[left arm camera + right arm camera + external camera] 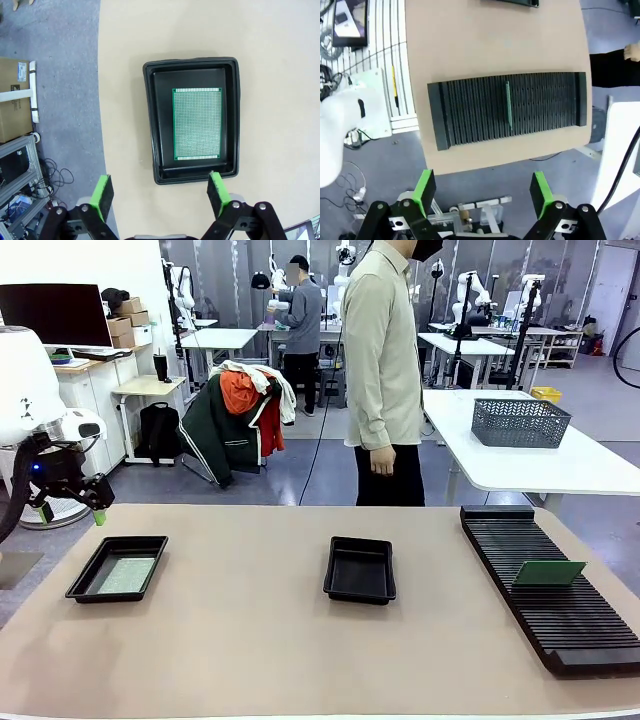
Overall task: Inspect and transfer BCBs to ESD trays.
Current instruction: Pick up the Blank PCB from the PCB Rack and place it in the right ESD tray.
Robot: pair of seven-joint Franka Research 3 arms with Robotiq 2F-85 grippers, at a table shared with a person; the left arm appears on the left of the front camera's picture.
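Note:
One green BCB (197, 123) lies flat in the left ESD tray (83, 581), seen from above as the tray (157, 125) in the left wrist view. My left gripper (70, 512) hangs open above the table's left edge; its fingertips (103, 193) hold nothing. A second ESD tray (360, 569) sits at mid-table with nothing in it. Another BCB (548, 573) stands on edge in the black slotted rack (560, 620) at right, showing as a thin green line, the BCB (509, 104), from above. My right gripper (482, 192) hovers open high beyond the table's right edge.
A person (383, 370) stands at the far side of the table, hand down. Behind to the right a white table carries a grey mesh basket (520, 422). Bare tan tabletop lies between the trays and the rack.

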